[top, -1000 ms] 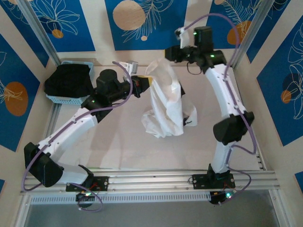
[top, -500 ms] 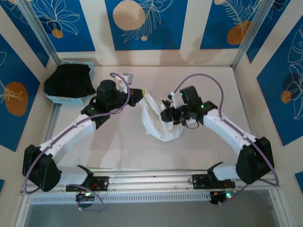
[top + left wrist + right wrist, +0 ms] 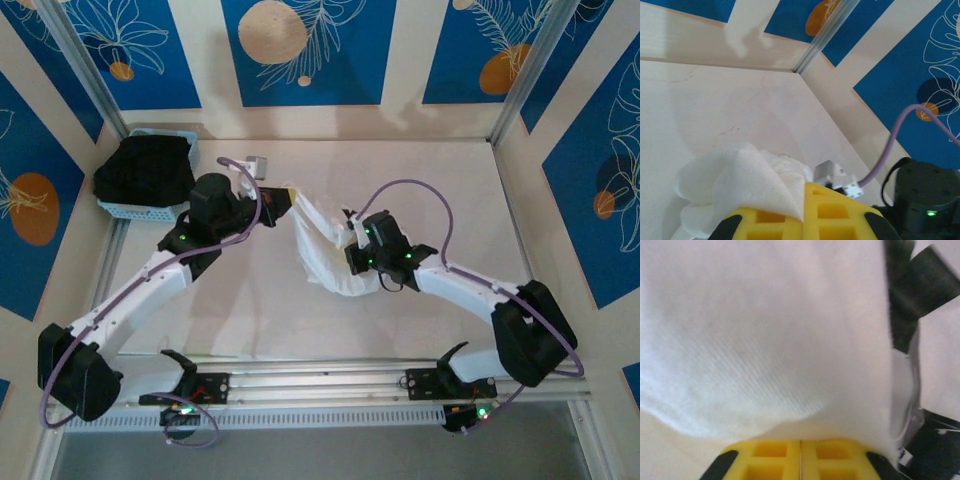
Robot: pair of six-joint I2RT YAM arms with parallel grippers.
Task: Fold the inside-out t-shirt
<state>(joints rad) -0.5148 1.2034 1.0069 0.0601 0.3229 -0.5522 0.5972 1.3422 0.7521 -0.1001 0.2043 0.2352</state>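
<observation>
Seen from above, the t-shirt [image 3: 325, 250] is hanging crumpled over the table [image 3: 450, 180], strung between the left claw [image 3: 287, 200] and the right claw [image 3: 352, 252]. Its long axis is slanting from one claw to the other. No flat fold is showing, so nearly everything appears left to do.

On the left wrist camera, the left claw is pinching a white edge, with cloth heaped just ahead of it.

On the right wrist camera, the right claw is clamped shut, apparently on the cloth draping over it.

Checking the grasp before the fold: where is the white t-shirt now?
In the top external view, the white t-shirt is hanging bunched over mid-table between the left end effector and the right end effector, both shut on it.
</observation>
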